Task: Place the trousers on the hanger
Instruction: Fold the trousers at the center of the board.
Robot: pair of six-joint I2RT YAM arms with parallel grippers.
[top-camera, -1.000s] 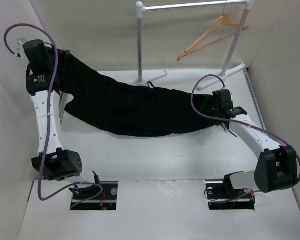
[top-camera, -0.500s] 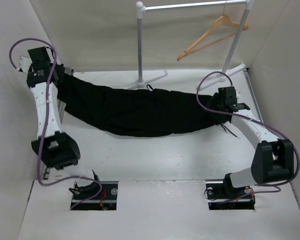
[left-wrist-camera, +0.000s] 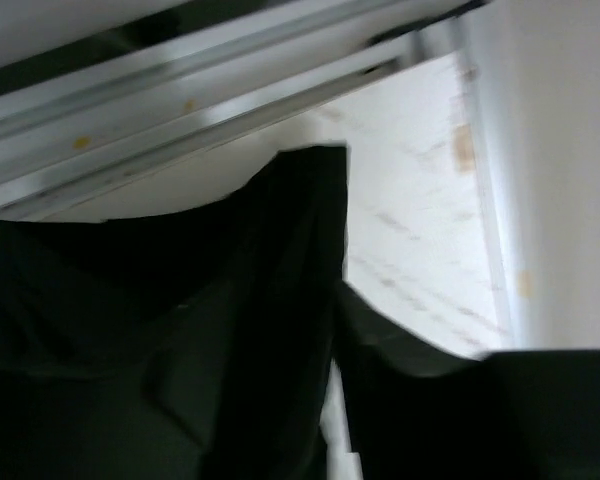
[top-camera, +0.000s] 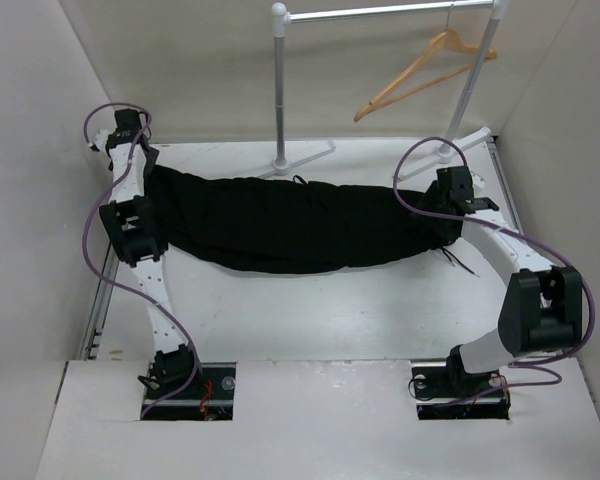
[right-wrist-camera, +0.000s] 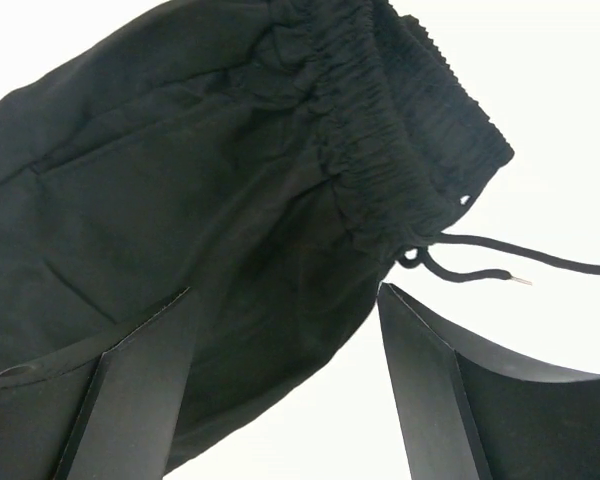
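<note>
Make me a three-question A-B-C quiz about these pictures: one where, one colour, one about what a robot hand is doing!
1. Where is the light tan wooden hanger? A lying on the table; B hanging on the silver metal rack; C in a gripper.
2. What colour are the soft fabric trousers? A red; B black; C blue.
3. The right gripper is: A open; B shut; C holding the hanger.
Answers: B, it dangles from the rack's top rail; B, they are dark all over; A, its fingers stand wide apart.

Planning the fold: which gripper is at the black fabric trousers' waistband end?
The right gripper: the black fabric trousers' elastic waistband and drawstring lie beyond its open fingers; the left wrist view shows plain fabric.
</note>
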